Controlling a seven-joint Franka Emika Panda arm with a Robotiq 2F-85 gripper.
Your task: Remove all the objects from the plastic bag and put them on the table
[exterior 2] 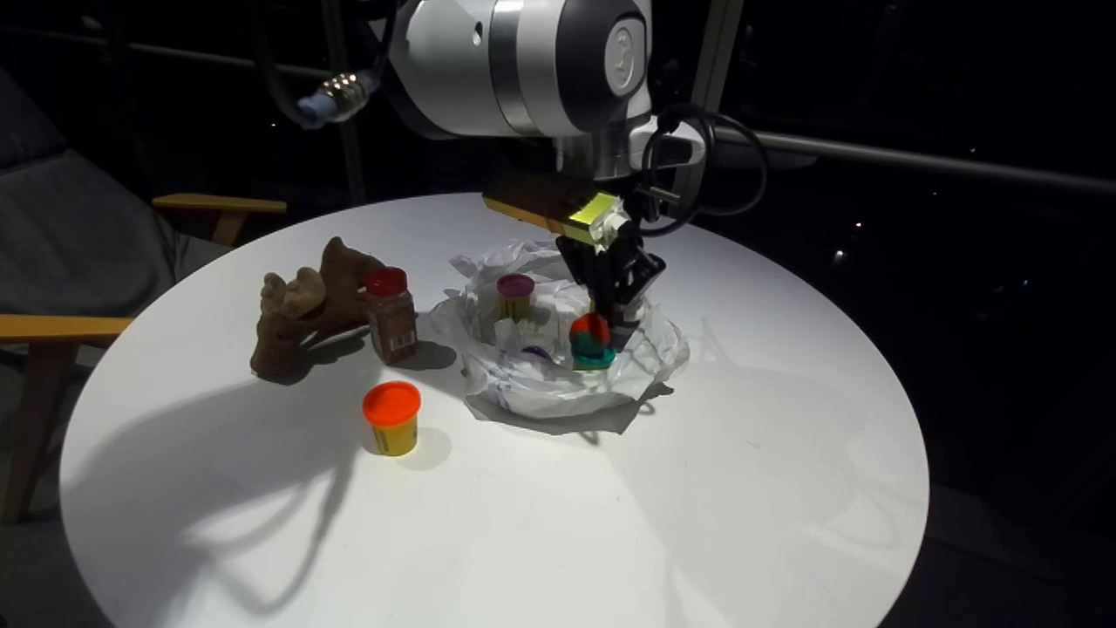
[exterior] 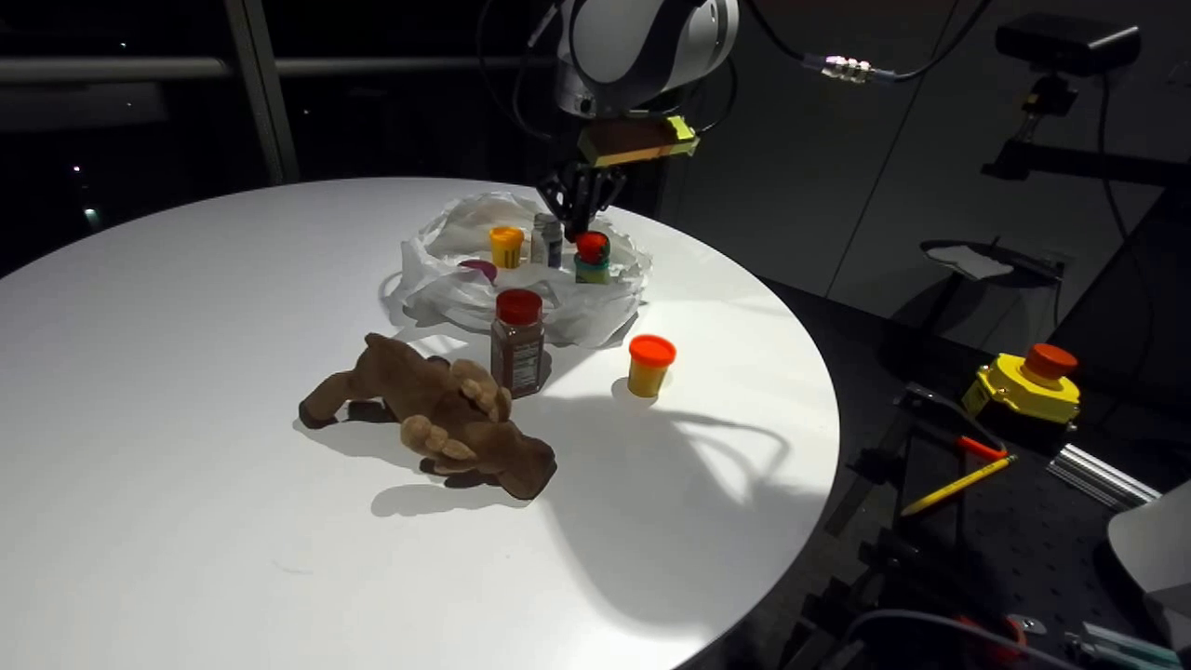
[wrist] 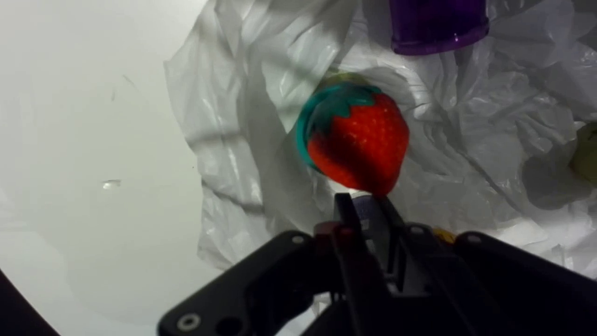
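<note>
A white plastic bag (exterior: 433,298) lay crumpled and gaping on the round table (exterior: 233,568). Inside it, a toy strawberry (wrist: 366,140) rested on a teal-lidded tub (exterior: 593,273), near a small labelled bottle (exterior: 545,242), an orange-lidded tub (exterior: 506,248) and a magenta-lidded tub (exterior 2: 515,296); a purple container (wrist: 438,25) showed in the wrist view (cut off at the top edge). The Robotiq gripper (wrist: 364,200) pointed down over the bag, its fingertips just beside the strawberry. The fingers stood a narrow gap apart with the bottle visible between them, but I could not tell whether they pinched it. Outside the bag, a red-lidded spice jar (exterior: 517,346) and a red-lidded yellow tub (exterior: 649,367) stood upright on the table, and a plush moose (exterior: 417,386) lay sprawled just beside the jar.
</note>
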